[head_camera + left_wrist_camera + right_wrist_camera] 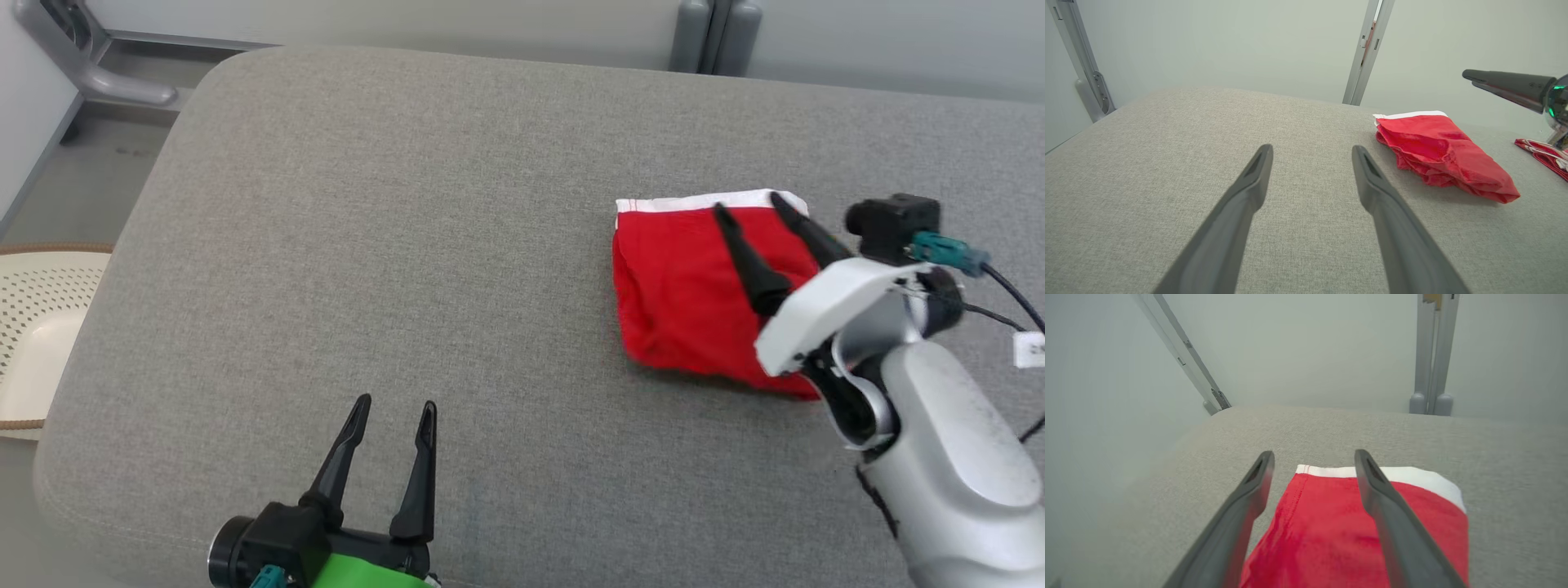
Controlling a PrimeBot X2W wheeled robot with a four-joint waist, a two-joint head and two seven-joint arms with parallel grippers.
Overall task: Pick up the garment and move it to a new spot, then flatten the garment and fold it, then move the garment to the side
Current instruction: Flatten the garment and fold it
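Sitting folded on the right side of the grey padded surface [408,163], the red garment [686,302] has its white waistband [694,202] along the far edge. The right gripper [747,204] hangs just over it, fingers spread wide, with nothing pinched between them as far as I can see. The left gripper [396,403] is well apart at the near left over bare padding, fingers also wide and empty. A cream perforated basket [37,318] sits off the left edge.

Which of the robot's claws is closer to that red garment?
The right. The right gripper hangs open over the red garment; the left gripper sits apart, off to its left.
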